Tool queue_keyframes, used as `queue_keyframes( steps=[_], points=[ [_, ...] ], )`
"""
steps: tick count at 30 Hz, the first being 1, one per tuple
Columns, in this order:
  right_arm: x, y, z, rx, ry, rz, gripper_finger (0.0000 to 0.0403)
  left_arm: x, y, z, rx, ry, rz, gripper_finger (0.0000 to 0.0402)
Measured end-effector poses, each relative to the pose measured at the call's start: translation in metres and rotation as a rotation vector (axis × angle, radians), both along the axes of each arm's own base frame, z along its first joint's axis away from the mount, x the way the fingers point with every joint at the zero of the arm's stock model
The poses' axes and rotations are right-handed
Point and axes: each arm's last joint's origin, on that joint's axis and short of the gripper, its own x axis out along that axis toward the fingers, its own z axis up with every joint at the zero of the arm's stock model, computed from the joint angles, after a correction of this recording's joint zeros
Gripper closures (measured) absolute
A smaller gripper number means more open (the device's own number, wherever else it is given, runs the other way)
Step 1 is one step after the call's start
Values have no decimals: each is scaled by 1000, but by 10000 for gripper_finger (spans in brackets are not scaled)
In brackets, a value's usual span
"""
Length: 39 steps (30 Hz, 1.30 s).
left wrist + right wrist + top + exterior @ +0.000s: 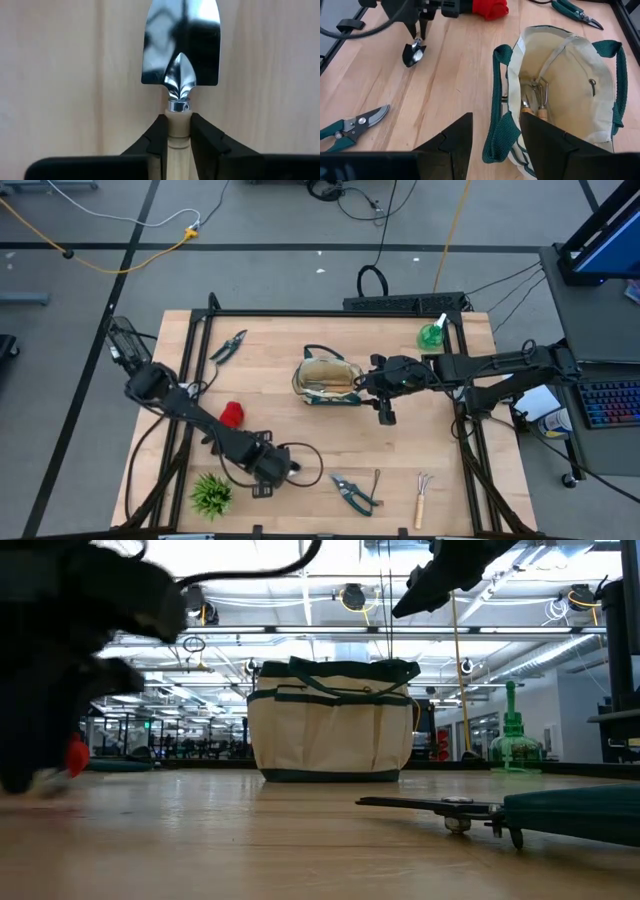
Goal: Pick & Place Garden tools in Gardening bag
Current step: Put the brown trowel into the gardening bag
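Note:
The cream gardening bag [326, 378] with green trim stands upright at mid-table, also seen in the low view [333, 720]. Wooden-handled tools [536, 102] lie inside it. My left gripper [270, 468] is near the front edge, beside the spiky plant, shut on a wooden-handled metal trowel [181, 45]. My right gripper [375, 383] is open above the bag's right end. In the right wrist view its fingers [455, 140] stand on either side of a green handle loop [501, 132]; I cannot tell whether they touch it. My left gripper pinches the trowel's wooden handle [178, 131] between its two fingers, right behind the metal collar. The handle runs back along the fingers and the blade sticks out past the fingertips. In the right wrist view the fingers point down and the blade [413, 54] hangs below them, close to the tabletop.
A red glove [232, 414] and pruners [228, 346] lie at the left. Green-handled pruners [352, 492] and a small wooden-handled fork [424, 498] lie near the front edge. A green spray bottle [432, 335] stands at the far right. The spiky plant [211, 494] is front left.

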Motion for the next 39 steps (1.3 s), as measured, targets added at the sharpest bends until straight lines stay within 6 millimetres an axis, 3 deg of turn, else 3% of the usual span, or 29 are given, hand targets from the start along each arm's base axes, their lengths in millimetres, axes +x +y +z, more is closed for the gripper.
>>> queue_keyframes(
  steps=[5,13,24,39],
  points=[
    [0,0,0,10,1,-8,243,7,16,20,53,-107,-31,343],
    [-1,0,-3,72,19,-56,243,4,50,70,139,-311,-24,341],
    [-5,0,-27,104,68,-86,243,2,88,122,258,-587,-72,343],
    [-4,-1,-25,118,39,-96,243,28,157,145,421,-809,-95,343]
  ],
)
